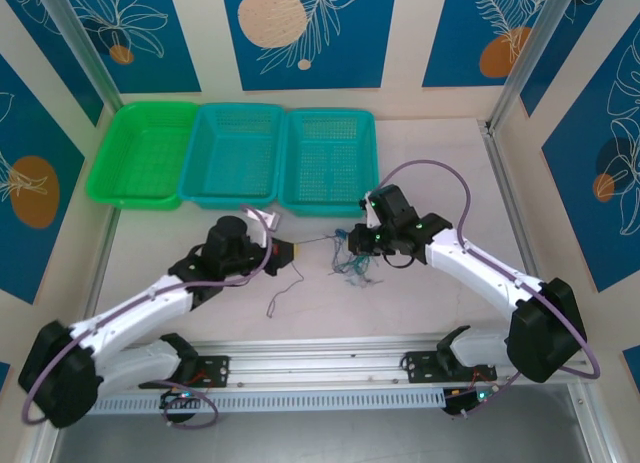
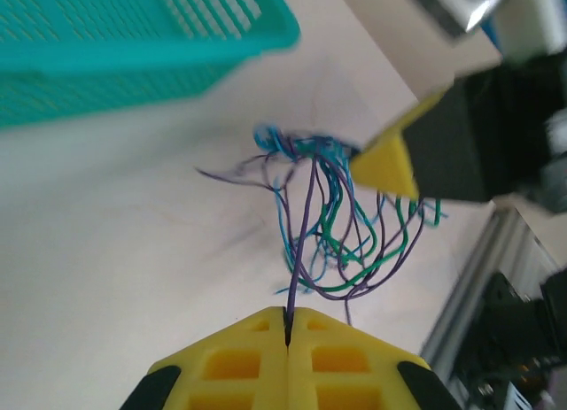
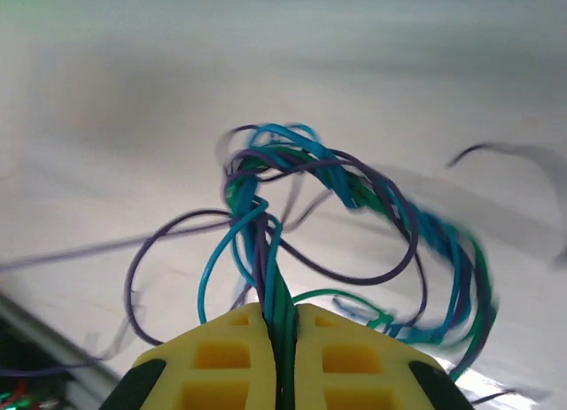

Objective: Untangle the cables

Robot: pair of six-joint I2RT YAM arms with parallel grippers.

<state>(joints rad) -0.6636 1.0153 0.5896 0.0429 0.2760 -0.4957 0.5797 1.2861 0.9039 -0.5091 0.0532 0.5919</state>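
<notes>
- Left gripper [image 2: 288, 317]: your jaws are pressing together on one purple strand [image 2: 302, 224], which is running taut up into the tangle.
- A dark wire [image 1: 283, 293] is hanging loose, just below the left gripper, and is the tail of the strand held there.
- The cables [image 1: 350, 263] are hanging as one knot from the right gripper above the table, in front of the teal basket [image 1: 330, 163] and not in it.
- Right gripper [image 3: 279, 314]: your jaws are clamping the bundle's stem, with blue, green and purple strands together.
- To do this step well, be drawing the left strand away slowly and straight, low over the table, while the right is anchoring the bundle. If loops are tightening, ease off rather than yanking.
</notes>
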